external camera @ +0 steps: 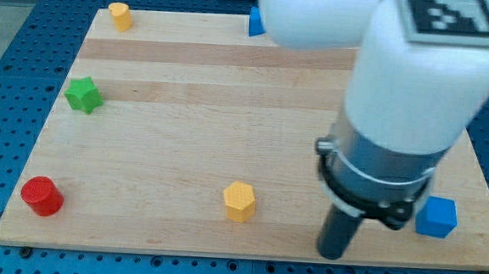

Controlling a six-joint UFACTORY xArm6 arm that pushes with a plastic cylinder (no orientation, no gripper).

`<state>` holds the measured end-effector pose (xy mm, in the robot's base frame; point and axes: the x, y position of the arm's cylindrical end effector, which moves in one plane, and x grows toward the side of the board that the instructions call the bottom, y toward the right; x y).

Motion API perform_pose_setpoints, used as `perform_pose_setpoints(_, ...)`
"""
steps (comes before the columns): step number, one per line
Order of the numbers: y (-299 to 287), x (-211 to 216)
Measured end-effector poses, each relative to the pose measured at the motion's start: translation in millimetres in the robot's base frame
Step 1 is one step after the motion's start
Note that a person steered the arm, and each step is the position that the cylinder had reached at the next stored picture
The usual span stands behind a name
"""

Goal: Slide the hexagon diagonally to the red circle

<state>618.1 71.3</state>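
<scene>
Yellow hexagon [239,200] near worktop [186,125] bottom edge, right of corner red circle [41,196]; tip [331,254] beyond; end effector gripperless, holding nothing.

The counter [186,125] was a pale wooden board lying on a blue perforated surface [12,46]. A yellow hexagon [240,201] sat low in the frame, near the middle. A red circle [42,196] stood at the lower left corner, a green star [84,95] at the left edge, and a small yellow block [119,16] at the upper left. A blue cube [436,217] lay at the lower right, and another blue block [255,22], partly hidden, at the top edge.
</scene>
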Motion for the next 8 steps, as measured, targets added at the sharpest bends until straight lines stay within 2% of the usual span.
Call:
perform_pose_setpoints(1, -57.5, -7.4)
perform_pose_setpoints(3, -132.5, -54.6)
perform_pose_setpoints(4, -138.8, -106.1)
perform_pose_setpoints(5, -118.2, -126.1)
perform_pose_setpoints(6, -108.0, -61.9)
perform_pose_setpoints(7, -73.9, -15.1)
perform_pose_setpoints(8, -45.8, -74.3)
